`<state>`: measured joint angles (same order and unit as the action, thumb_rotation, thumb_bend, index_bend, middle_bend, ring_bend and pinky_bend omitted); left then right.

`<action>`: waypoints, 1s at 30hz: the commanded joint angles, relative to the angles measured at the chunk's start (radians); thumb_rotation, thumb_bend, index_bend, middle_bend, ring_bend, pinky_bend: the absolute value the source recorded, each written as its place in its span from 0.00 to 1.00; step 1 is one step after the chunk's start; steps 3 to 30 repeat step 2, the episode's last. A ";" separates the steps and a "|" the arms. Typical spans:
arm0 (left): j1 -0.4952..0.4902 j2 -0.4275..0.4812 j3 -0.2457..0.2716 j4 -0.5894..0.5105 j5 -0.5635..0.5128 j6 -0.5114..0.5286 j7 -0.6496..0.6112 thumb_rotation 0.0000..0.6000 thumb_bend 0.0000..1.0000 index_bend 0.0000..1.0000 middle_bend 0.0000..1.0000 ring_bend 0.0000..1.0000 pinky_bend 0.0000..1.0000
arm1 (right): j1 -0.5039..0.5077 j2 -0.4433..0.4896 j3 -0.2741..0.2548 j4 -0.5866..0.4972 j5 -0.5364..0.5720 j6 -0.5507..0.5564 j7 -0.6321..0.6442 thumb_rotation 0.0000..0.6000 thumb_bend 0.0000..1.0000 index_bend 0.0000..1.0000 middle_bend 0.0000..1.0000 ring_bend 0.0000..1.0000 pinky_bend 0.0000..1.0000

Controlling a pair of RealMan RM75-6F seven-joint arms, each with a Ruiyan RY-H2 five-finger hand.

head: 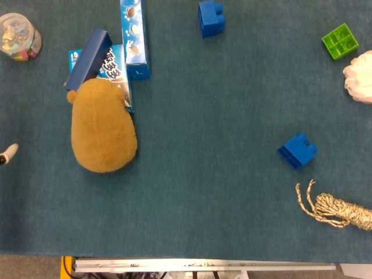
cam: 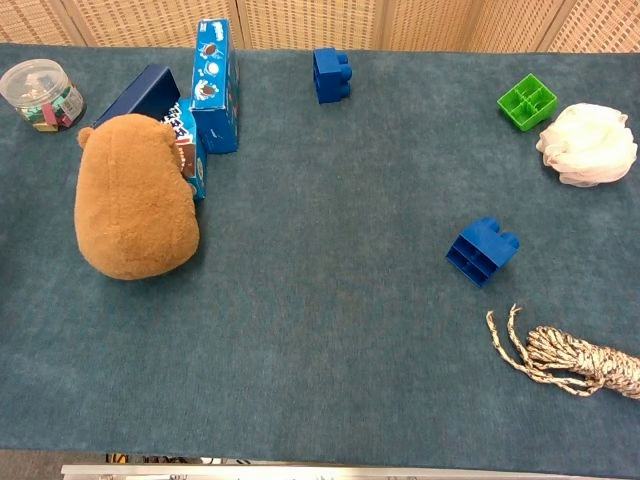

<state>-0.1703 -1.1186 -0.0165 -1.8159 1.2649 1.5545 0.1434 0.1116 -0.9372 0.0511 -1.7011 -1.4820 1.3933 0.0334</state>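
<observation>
We see only a pale fingertip of our left robot hand (head: 8,154) at the left edge of the head view, raised well above the tabletop (head: 209,174); the chest view does not show it. From that sliver we cannot tell whether the hand is spread or curled, and it holds nothing we can see. Our right robot hand appears in neither view.

Nearest the fingertip, but clearly apart from it, lies the brown plush (head: 103,129), flat on the tabletop. Its upper end presses against a low cookie box (head: 116,70) lying flat, and a dark blue box (head: 88,58) leans tilted just above the plush, over that cookie box. A taller cookie box (head: 133,38) stands upright just right of them, touching the low one.

In the far left corner sits a clear jar (head: 18,37) with coloured bits inside, well apart from the plush.

One blue brick (head: 210,17) sits at the far edge near the middle. Another blue brick (head: 297,150) lies toward the right, with a coiled rope (head: 334,208) near it on the closer side. A green brick (head: 340,40) and a white puff (head: 359,77) sit close together at the far right.
</observation>
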 commanded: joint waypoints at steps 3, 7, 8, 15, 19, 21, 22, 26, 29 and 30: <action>0.044 0.008 0.015 0.009 0.045 0.041 -0.053 0.95 0.03 0.09 0.03 0.00 0.00 | -0.002 0.004 -0.001 -0.012 -0.005 0.005 -0.013 1.00 0.17 0.31 0.44 0.30 0.26; 0.044 0.008 0.015 0.009 0.045 0.041 -0.053 0.95 0.03 0.09 0.03 0.00 0.00 | -0.002 0.004 -0.001 -0.012 -0.005 0.005 -0.013 1.00 0.17 0.31 0.44 0.30 0.26; 0.044 0.008 0.015 0.009 0.045 0.041 -0.053 0.95 0.03 0.09 0.03 0.00 0.00 | -0.002 0.004 -0.001 -0.012 -0.005 0.005 -0.013 1.00 0.17 0.31 0.44 0.30 0.26; 0.044 0.008 0.015 0.009 0.045 0.041 -0.053 0.95 0.03 0.09 0.03 0.00 0.00 | -0.002 0.004 -0.001 -0.012 -0.005 0.005 -0.013 1.00 0.17 0.31 0.44 0.30 0.26; 0.044 0.008 0.015 0.009 0.045 0.041 -0.053 0.95 0.03 0.09 0.03 0.00 0.00 | -0.002 0.004 -0.001 -0.012 -0.005 0.005 -0.013 1.00 0.17 0.31 0.44 0.30 0.26; 0.044 0.008 0.015 0.009 0.045 0.041 -0.053 0.95 0.03 0.09 0.03 0.00 0.00 | -0.002 0.004 -0.001 -0.012 -0.005 0.005 -0.013 1.00 0.17 0.31 0.44 0.30 0.26; 0.044 0.008 0.015 0.009 0.045 0.041 -0.053 0.95 0.03 0.09 0.03 0.00 0.00 | -0.002 0.004 -0.001 -0.012 -0.005 0.005 -0.013 1.00 0.17 0.31 0.44 0.30 0.26; 0.044 0.008 0.015 0.009 0.045 0.041 -0.053 0.95 0.03 0.09 0.03 0.00 0.00 | -0.002 0.004 -0.001 -0.012 -0.005 0.005 -0.013 1.00 0.17 0.31 0.44 0.30 0.26; 0.044 0.008 0.015 0.009 0.045 0.041 -0.053 0.95 0.03 0.09 0.03 0.00 0.00 | -0.002 0.004 -0.001 -0.012 -0.005 0.005 -0.013 1.00 0.17 0.31 0.44 0.30 0.26; 0.044 0.008 0.015 0.009 0.045 0.041 -0.053 0.95 0.03 0.09 0.03 0.00 0.00 | -0.002 0.004 -0.001 -0.012 -0.005 0.005 -0.013 1.00 0.17 0.31 0.44 0.30 0.26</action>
